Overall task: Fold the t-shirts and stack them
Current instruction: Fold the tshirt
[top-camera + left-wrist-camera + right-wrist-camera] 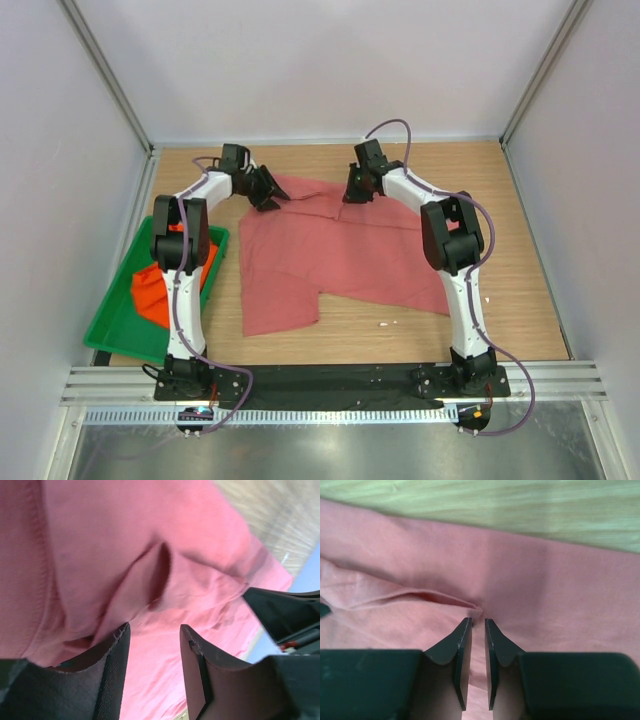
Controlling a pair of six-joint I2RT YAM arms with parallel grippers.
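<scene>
The dusty rose-pink t-shirt (340, 255) lies spread on the wooden table, with its far edge rumpled. The orange t-shirt (152, 290) lies bunched in the green tray (110, 335) at the left. My left gripper (270, 198) is at the pink shirt's far left corner; in the left wrist view (152, 630) its jaws stand apart over the pink cloth (100, 555). My right gripper (352, 192) is at the shirt's far edge near the middle. In the right wrist view (477, 622) its jaws are nearly together, with a puckered fold of pink cloth (445, 597) at the tips.
White walls enclose the table on three sides, close behind both grippers. Bare wood (520, 250) lies right of the shirt and along the front. A small white scrap (385, 324) lies near the shirt's front edge. The arm bases stand on the black rail (330, 380).
</scene>
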